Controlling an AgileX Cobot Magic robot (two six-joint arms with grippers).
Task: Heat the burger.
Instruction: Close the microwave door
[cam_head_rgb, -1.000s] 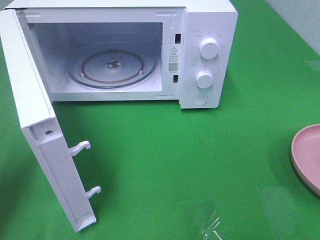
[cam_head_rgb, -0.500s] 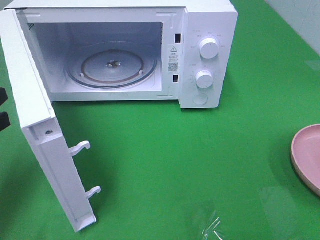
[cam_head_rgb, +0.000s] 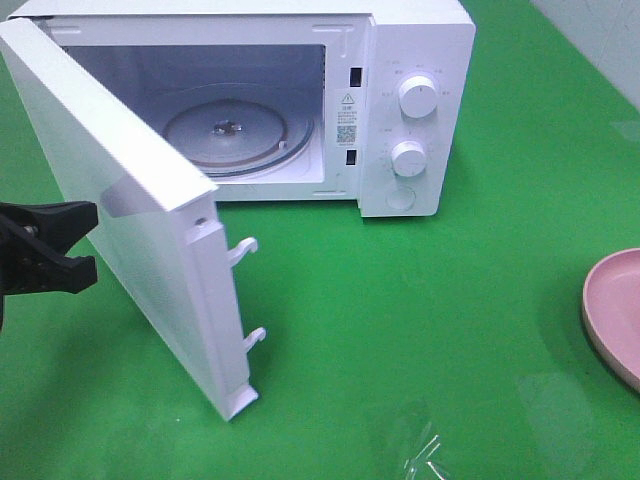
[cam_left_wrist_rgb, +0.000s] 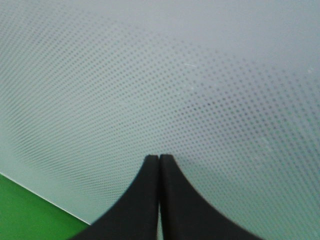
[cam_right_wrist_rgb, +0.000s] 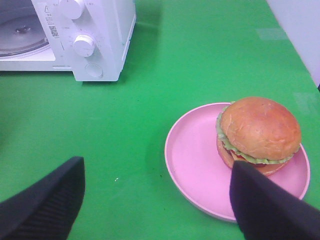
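The burger (cam_right_wrist_rgb: 258, 132) sits on the round pink plate (cam_right_wrist_rgb: 192, 160) on the green table; in the exterior view only the plate's edge (cam_head_rgb: 612, 310) shows at the far right, and the burger is out of frame. My right gripper (cam_right_wrist_rgb: 157, 167) is open and empty, a little short of the plate. My left gripper (cam_head_rgb: 80, 245) is at the far left, behind the outer face of the microwave door (cam_head_rgb: 120, 200). In the left wrist view its fingertips (cam_left_wrist_rgb: 150, 167) are together against the door's dotted panel (cam_left_wrist_rgb: 175, 75).
The white microwave (cam_head_rgb: 415, 50) stands at the back with its door half open; the glass turntable (cam_head_rgb: 235, 135) inside is bare. It also shows in the right wrist view (cam_right_wrist_rgb: 107, 30). A scrap of clear plastic (cam_head_rgb: 425, 450) lies near the front edge.
The microwave door has swung from wide open to about half open. My left gripper has come in from the left edge, behind the door.
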